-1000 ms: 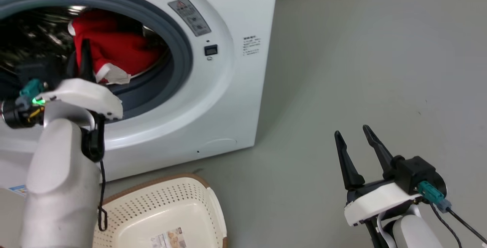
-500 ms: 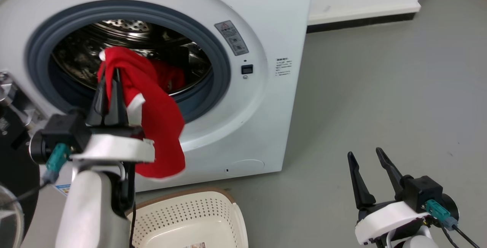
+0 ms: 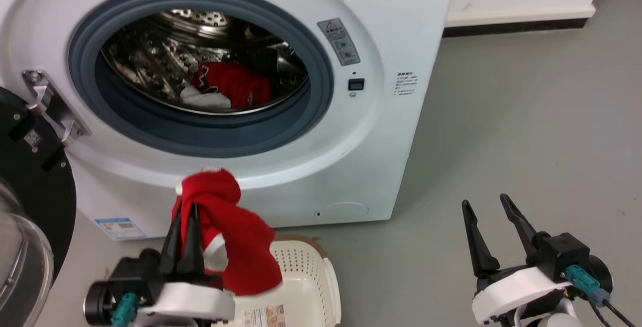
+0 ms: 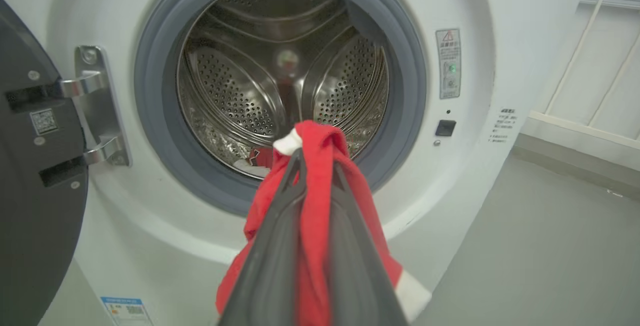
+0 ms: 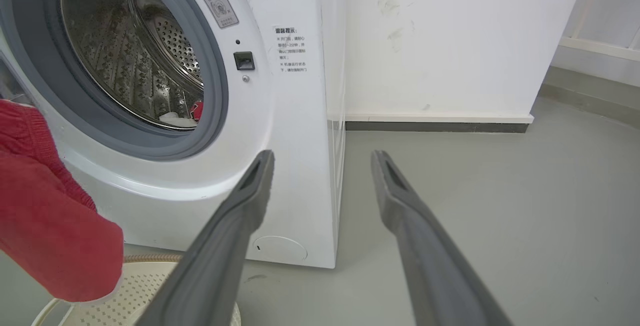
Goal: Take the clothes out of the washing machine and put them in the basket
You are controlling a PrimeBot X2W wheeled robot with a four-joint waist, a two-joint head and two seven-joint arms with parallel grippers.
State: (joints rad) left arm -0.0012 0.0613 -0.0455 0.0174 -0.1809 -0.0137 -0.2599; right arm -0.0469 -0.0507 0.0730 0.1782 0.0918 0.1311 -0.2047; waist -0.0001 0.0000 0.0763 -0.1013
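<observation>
One red garment (image 3: 241,247) hangs clamped between the closed fingers of the left gripper (image 3: 186,211), directly over the basket (image 3: 332,287). The basket stands on the floor (image 3: 501,116), just in front of the washing machine (image 3: 401,41). A second red garment (image 3: 241,84) and a white cloth (image 3: 203,99) lie in the drum (image 3: 150,61). The door (image 3: 30,191) is open. The right gripper (image 3: 485,201) has its fingers spread, well apart to the right.
</observation>
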